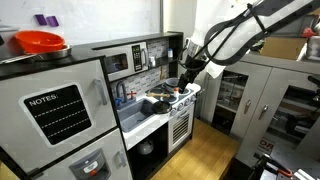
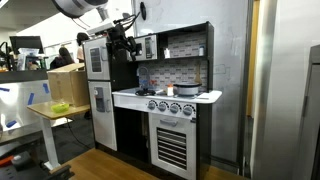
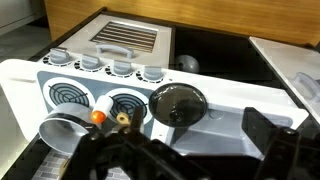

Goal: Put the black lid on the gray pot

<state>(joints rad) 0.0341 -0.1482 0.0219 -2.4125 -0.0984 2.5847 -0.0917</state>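
Observation:
The black lid (image 3: 178,103) lies flat on the white toy stove top (image 3: 215,120), to the right of the burners. The gray pot (image 3: 60,129) is at the stove's near left in the wrist view, upright with its mouth showing, and an orange piece is beside it. My gripper (image 3: 185,150) is open and empty, above and in front of the lid and not touching it. In both exterior views the gripper (image 1: 190,66) (image 2: 128,45) hangs above the toy kitchen's counter. The pot and lid are small but can be made out there.
The toy kitchen has stove knobs (image 3: 105,65), an oven (image 1: 180,128) below and a sink (image 1: 133,118) beside the stove. A large orange-red bowl (image 1: 40,42) sits on top of the toy fridge. Metal cabinets (image 1: 275,100) stand nearby, and a desk (image 2: 50,110) with a box.

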